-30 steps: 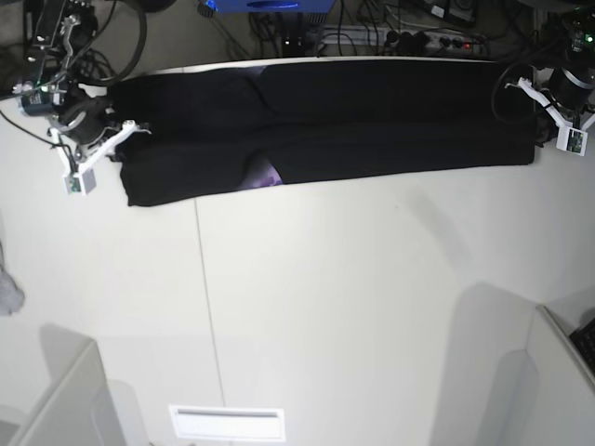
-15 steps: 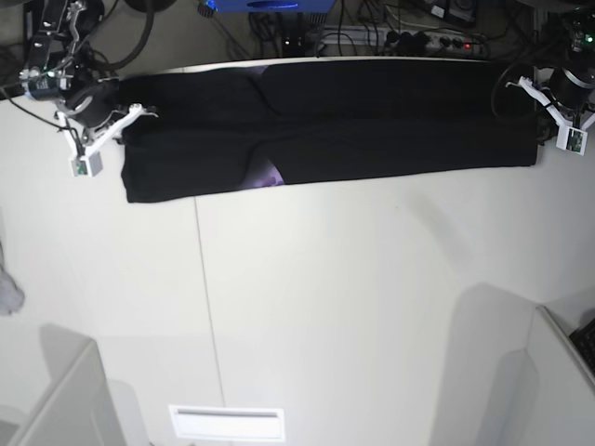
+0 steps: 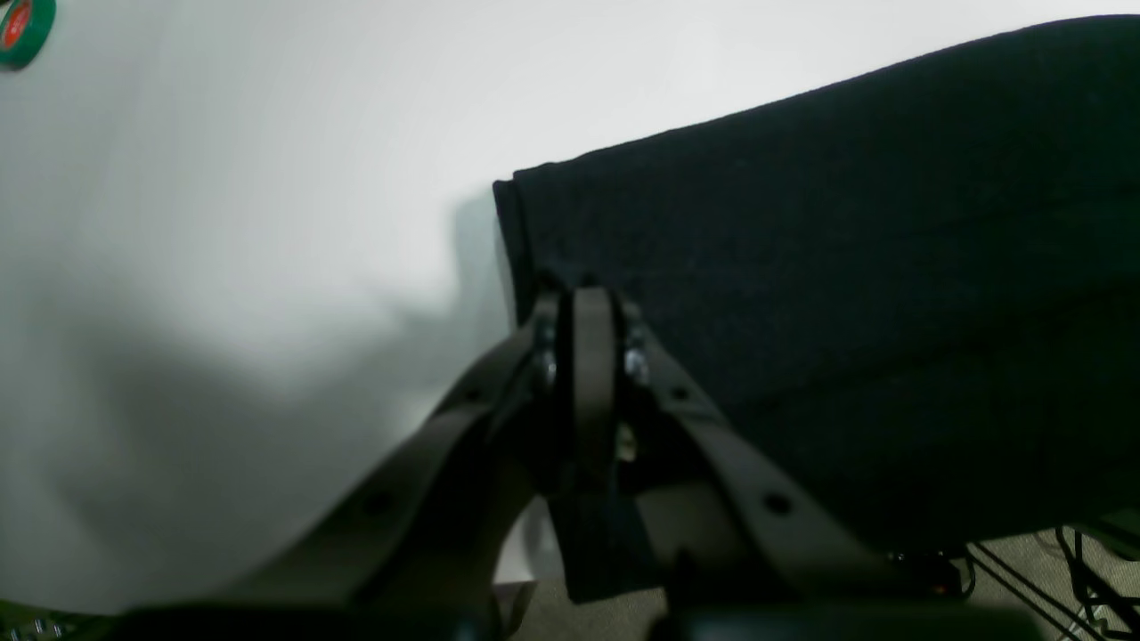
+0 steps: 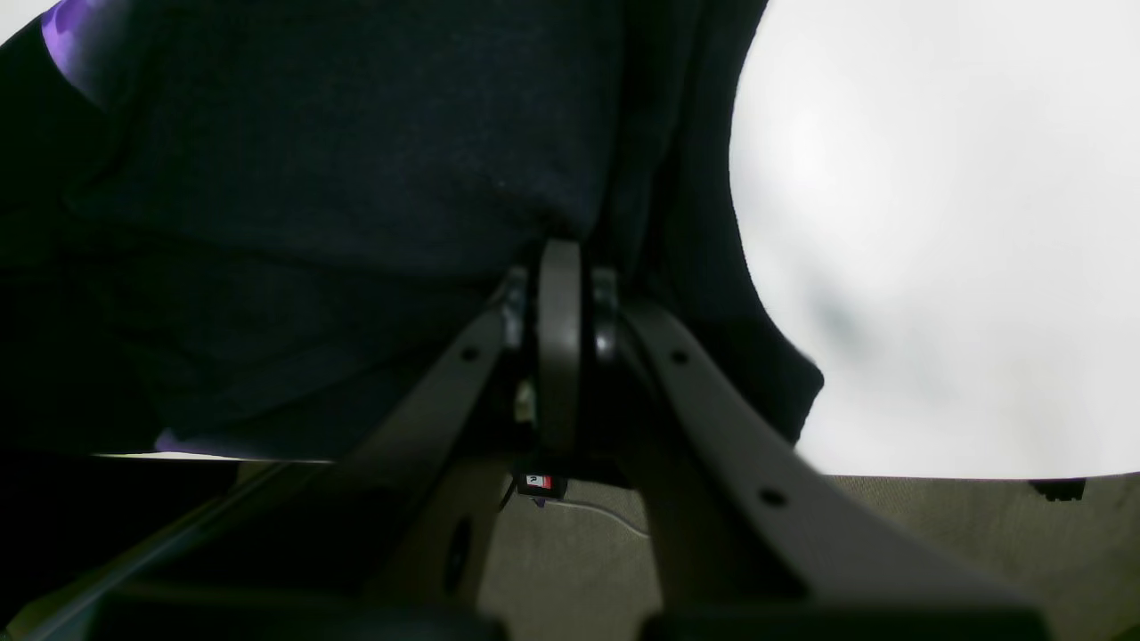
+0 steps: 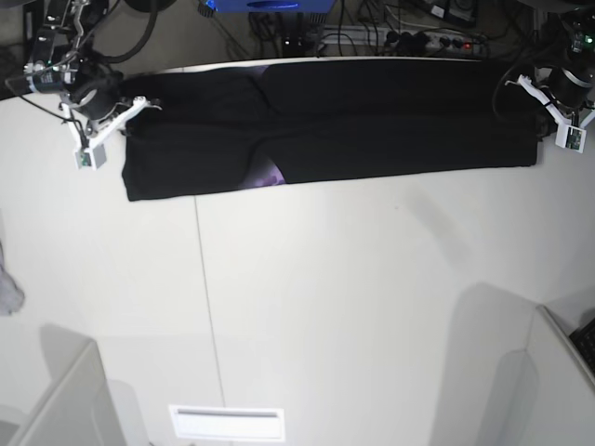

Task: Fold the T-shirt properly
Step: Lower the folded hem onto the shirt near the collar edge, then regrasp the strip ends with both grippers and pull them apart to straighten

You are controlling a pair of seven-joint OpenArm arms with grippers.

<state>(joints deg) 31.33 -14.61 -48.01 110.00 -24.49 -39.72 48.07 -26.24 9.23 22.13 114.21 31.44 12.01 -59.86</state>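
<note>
The black T-shirt (image 5: 325,121) lies folded into a long band along the far edge of the white table (image 5: 353,307). The left gripper (image 3: 583,307) is clamped on its one end, and the right gripper (image 4: 559,258) is pinched on the other end.

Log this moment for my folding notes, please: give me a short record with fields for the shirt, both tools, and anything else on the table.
garment: black T-shirt, folded into a long band along the table's far edge
print: a bit of purple shows at the near edge
left tool: shut at the shirt's end edge; a grip on the cloth cannot be confirmed
right tool: shut at the opposite end, against the cloth
table: white
other: grey cloth scrap at the table's edge; green tape roll in the left wrist view
</note>
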